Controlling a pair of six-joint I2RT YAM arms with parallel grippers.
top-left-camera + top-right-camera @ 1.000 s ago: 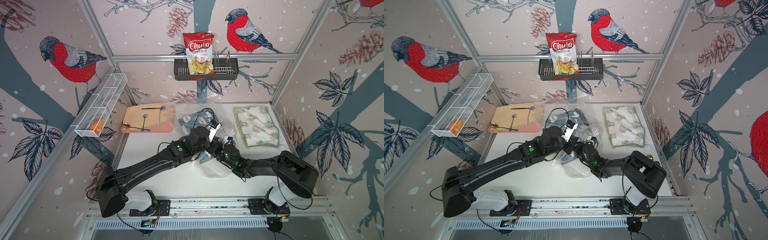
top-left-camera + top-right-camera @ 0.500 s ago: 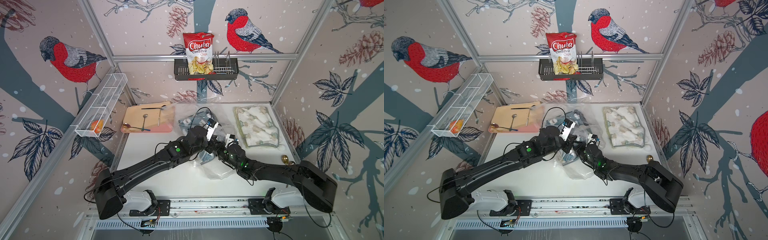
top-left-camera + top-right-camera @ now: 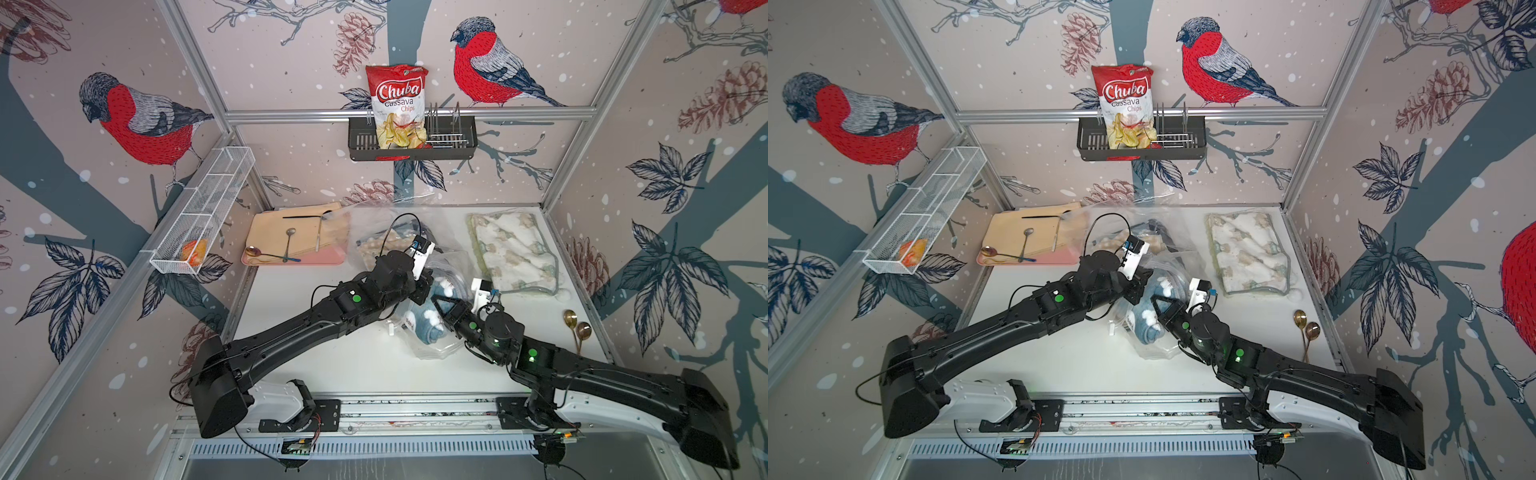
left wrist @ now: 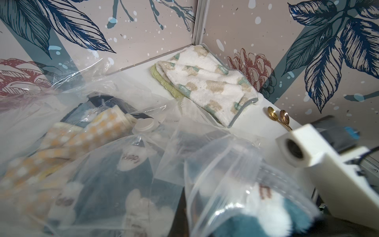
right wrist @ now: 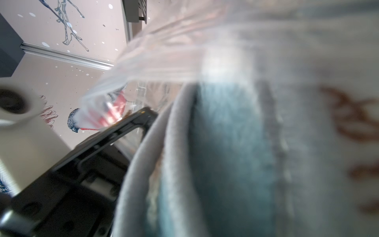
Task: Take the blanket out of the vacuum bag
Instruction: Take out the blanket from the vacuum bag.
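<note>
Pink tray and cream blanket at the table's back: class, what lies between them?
A crinkly clear plastic bag holding a yellow-checked cloth lies there, as both top views show.

White worktop (image 3: 332,365). Far-left corner: pink tray (image 3: 297,261), flat. Centre: crumpled clear vacuum bag (image 3: 432,353), reaching to the back. Far-right corner: folded cream patterned cloth (image 3: 515,249). Near right edge: two gold spoons (image 3: 582,331), side by side
</note>
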